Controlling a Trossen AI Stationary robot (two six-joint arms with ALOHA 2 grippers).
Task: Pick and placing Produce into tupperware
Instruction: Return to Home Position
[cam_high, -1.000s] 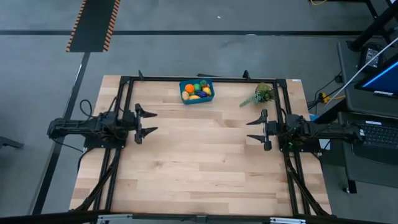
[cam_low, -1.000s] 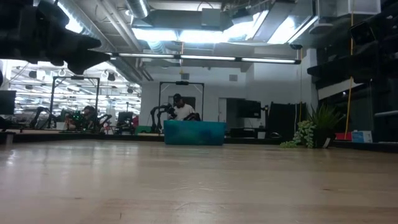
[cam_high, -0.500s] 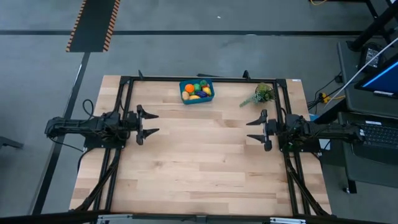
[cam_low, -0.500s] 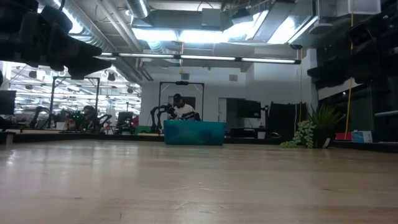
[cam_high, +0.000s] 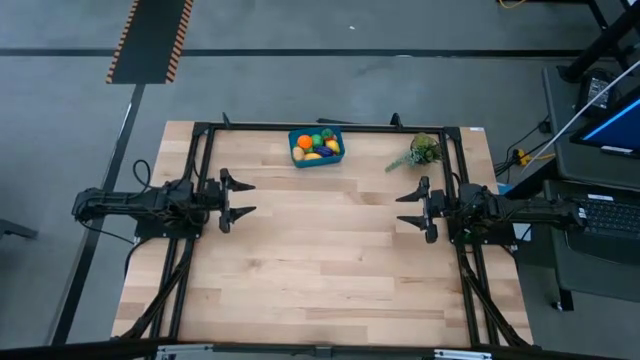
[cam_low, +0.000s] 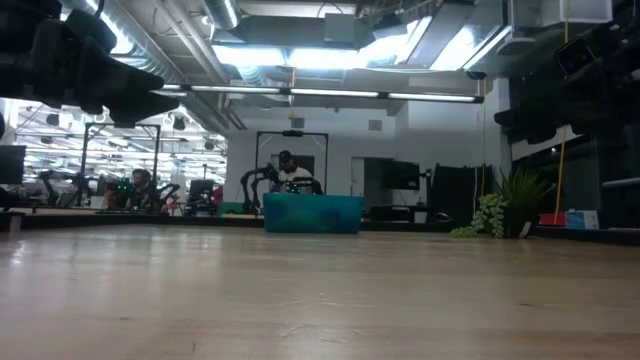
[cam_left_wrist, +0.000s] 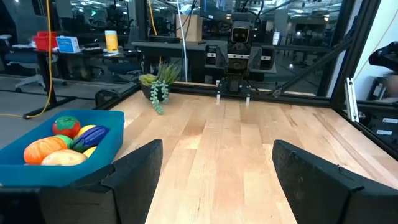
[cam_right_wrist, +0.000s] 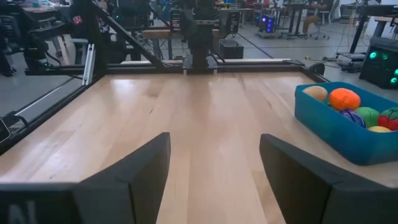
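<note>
The blue tupperware (cam_high: 316, 147) stands near the middle of the table's far edge, and it also shows in the low view (cam_low: 313, 213). Produce lies inside it: an orange piece (cam_left_wrist: 43, 148), a red one (cam_left_wrist: 66, 125), a purple one (cam_left_wrist: 91, 137) and a tan one (cam_left_wrist: 62, 159). My left gripper (cam_high: 238, 198) hangs open above the table's left part, pointing level toward the right. My right gripper (cam_high: 410, 208) hangs open above the right part, facing it. Neither has anything between its fingers.
A potted leafy green plant stands at the far right, near the black frame (cam_high: 330, 127) that rims the table. Bare wood (cam_high: 320, 260) stretches between the two grippers and toward the near edge. People and other robots show in the room behind.
My right gripper has rolled slightly about the line it points along, staying in place and open. The tupperware and the produce have kept still.
</note>
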